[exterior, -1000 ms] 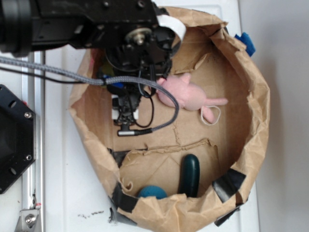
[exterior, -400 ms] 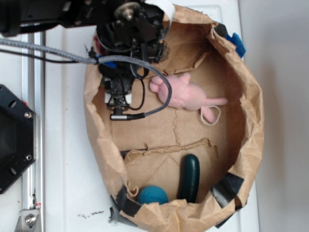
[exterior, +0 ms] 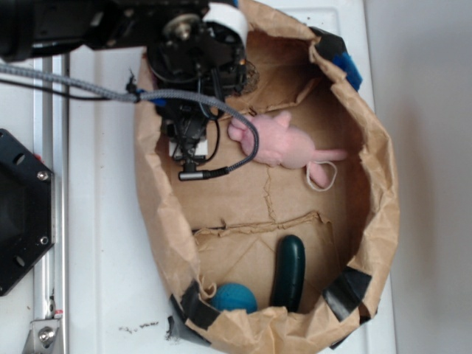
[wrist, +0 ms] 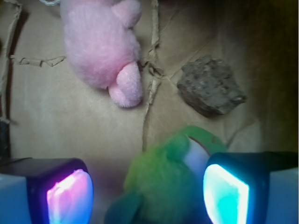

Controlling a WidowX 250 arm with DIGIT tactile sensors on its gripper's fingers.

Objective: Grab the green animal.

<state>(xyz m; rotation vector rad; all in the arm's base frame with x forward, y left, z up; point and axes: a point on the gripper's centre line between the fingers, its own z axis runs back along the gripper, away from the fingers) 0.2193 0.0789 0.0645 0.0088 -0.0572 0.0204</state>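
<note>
- Green animal (wrist: 161,186) sits on the bag floor between the gripper (wrist: 147,193) fingers – nearer the right one, which overlaps its white mouth patch.
- Fingers spread apart, with a gap on the left side, not squeezing anything.
- Pink plush (wrist: 105,46) lies just beyond, a brown rock-like lump (wrist: 211,86) beside it.
- Exterior view – arm covers the frog inside the paper bag (exterior: 383,184).

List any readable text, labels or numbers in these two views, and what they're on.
None readable in either view.
Green frog plush: no tag or print showing.
Pink plush: none.
Paper bag: plain, with black tape.
Gripper fingers: only coloured glow, no markings.
Dark specks on the white table: too small to tell.
</note>
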